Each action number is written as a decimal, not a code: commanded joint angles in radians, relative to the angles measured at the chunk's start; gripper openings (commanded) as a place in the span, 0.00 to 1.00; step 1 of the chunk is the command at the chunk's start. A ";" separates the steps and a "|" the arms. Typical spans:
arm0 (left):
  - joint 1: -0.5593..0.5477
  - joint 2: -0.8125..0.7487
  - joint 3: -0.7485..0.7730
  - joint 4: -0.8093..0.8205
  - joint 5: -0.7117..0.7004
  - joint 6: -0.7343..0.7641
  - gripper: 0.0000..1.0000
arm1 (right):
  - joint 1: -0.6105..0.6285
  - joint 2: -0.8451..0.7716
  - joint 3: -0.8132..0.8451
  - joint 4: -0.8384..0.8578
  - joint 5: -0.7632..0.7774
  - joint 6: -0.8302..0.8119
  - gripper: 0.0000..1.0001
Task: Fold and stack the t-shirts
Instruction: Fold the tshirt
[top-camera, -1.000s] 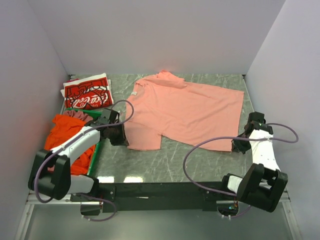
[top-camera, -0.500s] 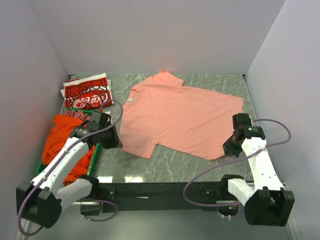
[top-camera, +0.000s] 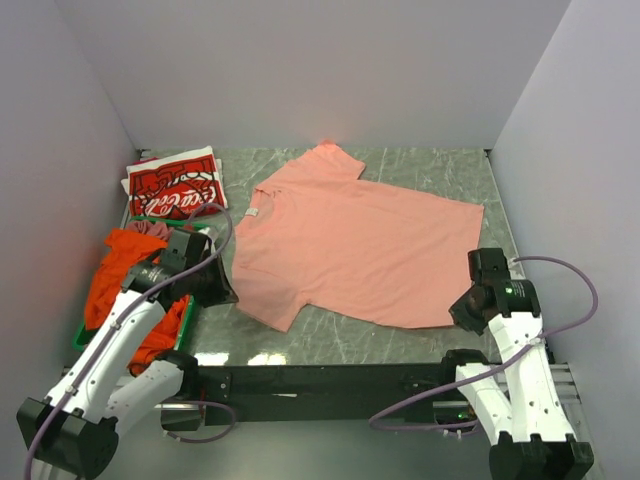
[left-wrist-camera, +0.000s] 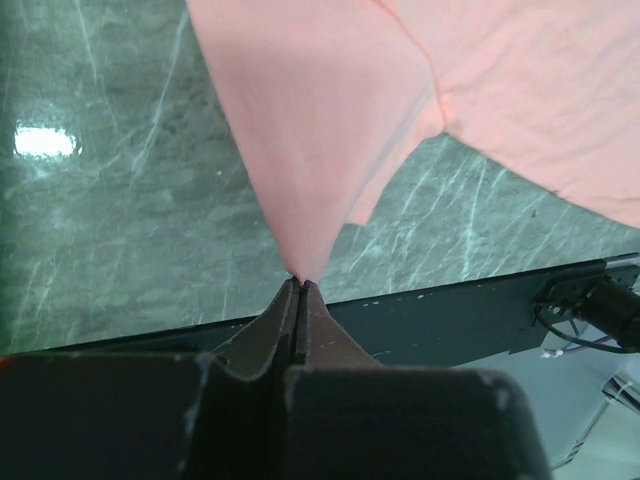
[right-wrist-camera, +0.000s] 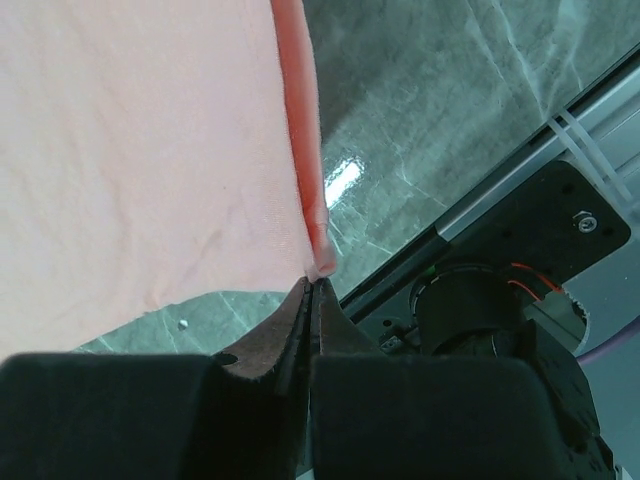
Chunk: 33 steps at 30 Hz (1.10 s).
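The task is judged to be at an early stage: one garment, the red Coca-Cola t-shirt, is seen folded flat to the far left of the salmon-pink t-shirt, and could serve as the base of the stack. The salmon-pink t-shirt is spread open and unfolded across the middle of the table, its collar turned toward the left and its hem toward the right, so it appears to be laid out flat with no fold made in it yet. A bright orange t-shirt and a mauve t-shirt are left bunched in a heap to the near left of the salmon-pink t-shirt, and both are judged to be waiting for folding. The left end effector is closed tight on the salmon-pink t-shirt's near-left edge, where the cloth is drawn up into a narrow peak between the jaws. The right end effector is likewise pressed together on the salmon-pink t-shirt's near-right corner, and the darker stitched hem band is seen running straight into its tips.
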<state>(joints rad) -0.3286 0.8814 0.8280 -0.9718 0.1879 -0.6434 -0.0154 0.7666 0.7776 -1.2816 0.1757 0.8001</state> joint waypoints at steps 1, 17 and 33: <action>0.003 0.039 0.072 0.044 0.030 0.010 0.00 | 0.009 -0.013 -0.011 -0.021 0.016 0.019 0.00; 0.045 0.612 0.485 0.208 0.116 0.113 0.00 | -0.080 0.287 -0.041 0.284 -0.065 -0.061 0.00; 0.100 1.108 0.997 0.222 0.272 0.134 0.00 | -0.308 0.678 0.202 0.387 -0.148 -0.239 0.00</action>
<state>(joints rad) -0.2512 1.9469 1.7004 -0.7662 0.4099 -0.5182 -0.3061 1.3949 0.9226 -0.9302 0.0441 0.6018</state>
